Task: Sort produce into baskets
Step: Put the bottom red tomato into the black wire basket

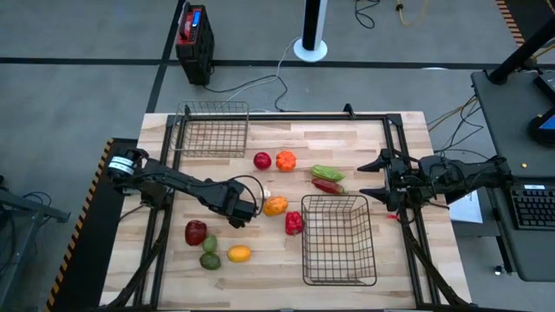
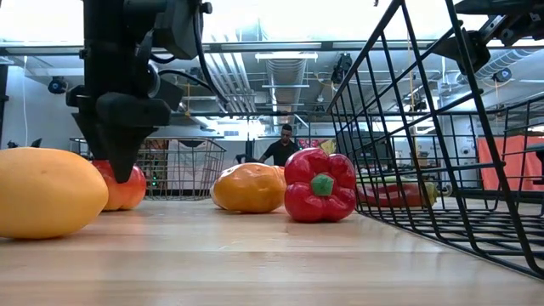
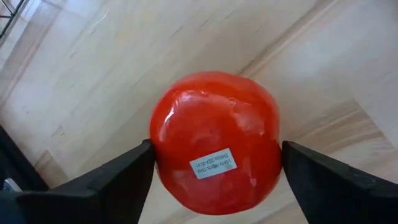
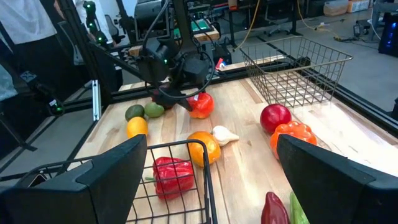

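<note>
A round red tomato [image 3: 217, 124] with a white sticker rests on the wooden table [image 1: 364, 139], its bottom on the boards. My left gripper [image 3: 217, 149] is open, points down over it and has one finger at each side. In the high view the gripper [image 1: 245, 212] hides the tomato. The right wrist view shows the tomato [image 4: 200, 106] below that gripper [image 4: 186, 99]. My right gripper [image 1: 368, 178] waits open at the table's right edge. A small wire basket [image 1: 212, 128] stands at the far left. A larger basket [image 1: 338, 238] stands at the near right. My left gripper's fingertips [image 3: 146, 155] stand right at the tomato's two opposite sides [image 3: 163, 146], coming from above. I cannot tell whether they touch it. The tomato sits on the table.
An orange fruit [image 1: 275, 205], a white garlic [image 1: 265, 194] and a red pepper [image 1: 294, 223] lie just right of the left gripper. A dark red piece [image 1: 196, 231], two green ones [image 1: 210, 251] and a yellow one [image 1: 238, 254] lie nearer. Farther off are an apple [image 1: 262, 160], an orange pepper [image 1: 285, 160] and chilies [image 1: 328, 178].
</note>
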Robot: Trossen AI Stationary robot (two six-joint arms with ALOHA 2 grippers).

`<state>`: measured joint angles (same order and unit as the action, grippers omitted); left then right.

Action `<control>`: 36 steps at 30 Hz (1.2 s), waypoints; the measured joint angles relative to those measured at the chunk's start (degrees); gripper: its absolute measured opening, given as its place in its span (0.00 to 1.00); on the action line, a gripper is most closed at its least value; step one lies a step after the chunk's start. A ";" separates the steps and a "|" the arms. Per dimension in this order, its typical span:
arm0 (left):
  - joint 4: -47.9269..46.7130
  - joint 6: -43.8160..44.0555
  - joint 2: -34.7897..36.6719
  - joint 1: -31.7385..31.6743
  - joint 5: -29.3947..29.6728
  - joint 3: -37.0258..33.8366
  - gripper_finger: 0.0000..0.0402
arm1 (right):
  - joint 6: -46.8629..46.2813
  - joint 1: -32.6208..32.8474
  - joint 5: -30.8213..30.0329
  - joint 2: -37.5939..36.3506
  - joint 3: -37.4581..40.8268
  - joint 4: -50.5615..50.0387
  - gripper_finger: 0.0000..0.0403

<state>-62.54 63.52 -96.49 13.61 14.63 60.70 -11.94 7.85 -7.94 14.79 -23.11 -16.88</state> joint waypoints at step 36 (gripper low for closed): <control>1.08 -4.36 6.69 5.30 13.34 10.47 0.77 | -1.59 0.01 0.48 0.02 0.00 -0.87 0.87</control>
<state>-61.46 59.16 -89.79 18.91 27.96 71.17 -13.53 7.86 -7.46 14.81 -23.11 -17.76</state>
